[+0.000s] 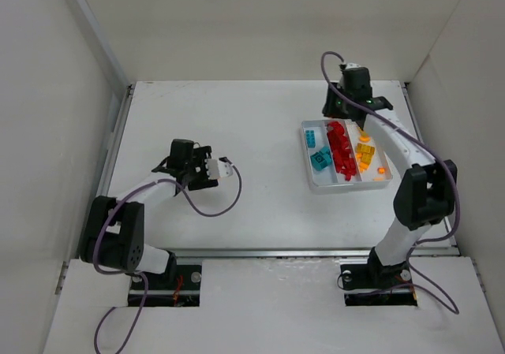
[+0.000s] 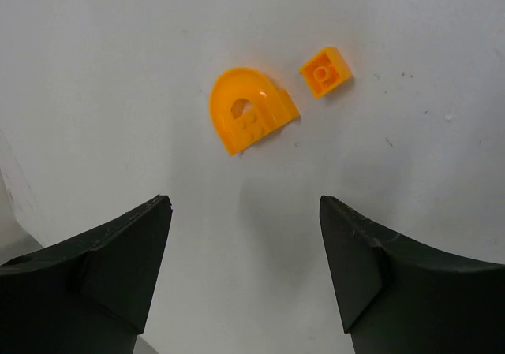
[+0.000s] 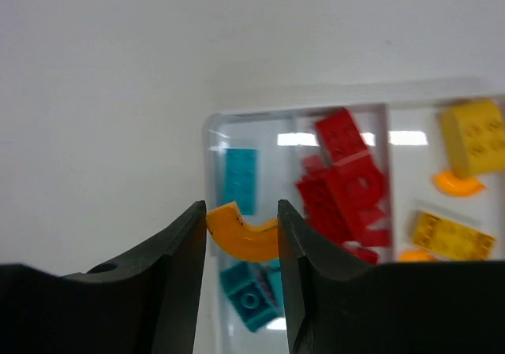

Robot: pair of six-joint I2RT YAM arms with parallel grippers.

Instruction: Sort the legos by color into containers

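The left arm (image 1: pixel 146 187) and right arm (image 1: pixel 390 137) are white links with black joints. Purple cables (image 1: pixel 217 210) trail along both. The fingers (image 2: pixel 95 275) are black wedges.

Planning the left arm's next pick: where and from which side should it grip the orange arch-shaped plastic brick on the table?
Likely from above: the orange arch-shaped plastic brick lies flat. Pinch across its straighter flanks, not the rounded crown, which could slip, keeping the open left gripper clear of the small orange square brick beside it.

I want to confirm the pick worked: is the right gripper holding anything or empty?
Holding. The right gripper is shut on an orange curved lego; its jaws press it from both sides.
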